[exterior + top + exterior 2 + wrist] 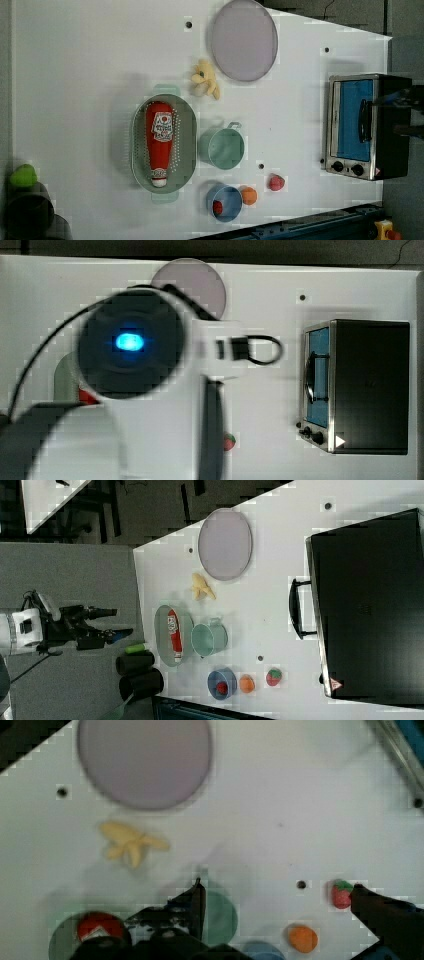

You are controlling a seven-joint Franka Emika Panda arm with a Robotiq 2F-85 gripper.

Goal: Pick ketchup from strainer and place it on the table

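Two dark fingers of the gripper [112,622] stand spread wide apart with nothing between them, high above and well clear of the ketchup [160,141], which lies lengthwise inside the strainer [187,145] on the table [90,75], just beside a green cup [222,148].

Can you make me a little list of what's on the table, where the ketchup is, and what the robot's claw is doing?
ketchup: lying in the strainer, not picked up
gripper: open, holding nothing, off the table's edge in the right view
table: white
near the strainer: green cup, peeled banana, grey plate
other toys: blue bowl, orange, strawberry
toaster oven: door closed
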